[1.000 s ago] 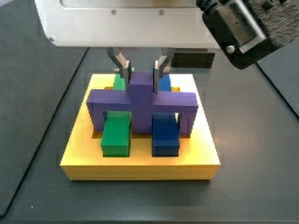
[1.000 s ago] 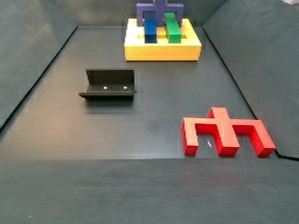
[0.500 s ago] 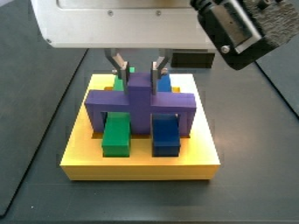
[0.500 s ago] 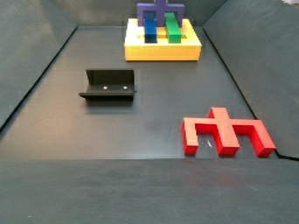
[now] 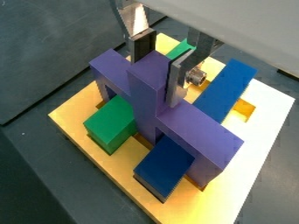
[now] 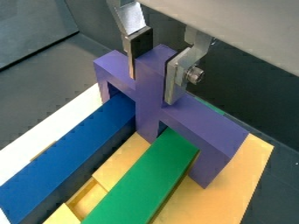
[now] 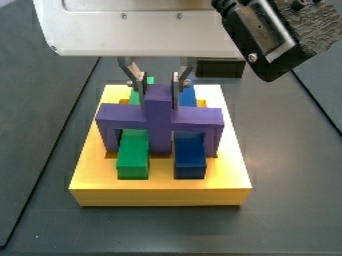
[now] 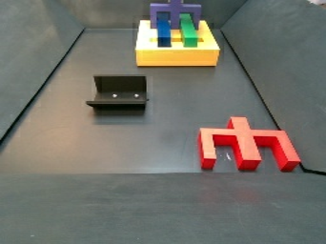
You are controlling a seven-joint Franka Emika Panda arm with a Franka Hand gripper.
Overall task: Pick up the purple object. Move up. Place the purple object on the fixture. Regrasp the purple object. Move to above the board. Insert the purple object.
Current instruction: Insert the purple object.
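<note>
The purple object (image 7: 160, 115) stands upright on the yellow board (image 7: 160, 190). Its legs straddle the green bar (image 7: 132, 155) and the blue bar (image 7: 190, 155), and its stem points up. My gripper (image 7: 156, 80) is directly above it, with the fingers (image 5: 142, 48) closed on either side of the top of the stem. Both wrist views show the pads against the purple object's (image 6: 146, 101) stem. In a side view the purple object (image 8: 173, 14) sits on the board (image 8: 176, 55) at the far end of the floor. The gripper is out of that frame.
The black fixture (image 8: 118, 92) stands empty on the dark floor at mid left. A red piece (image 8: 249, 145) of similar shape lies flat at the near right. Dark walls line both sides of the floor.
In a side view the gripper and the purple object together have shifted very slightly left. The grip looks the same.
</note>
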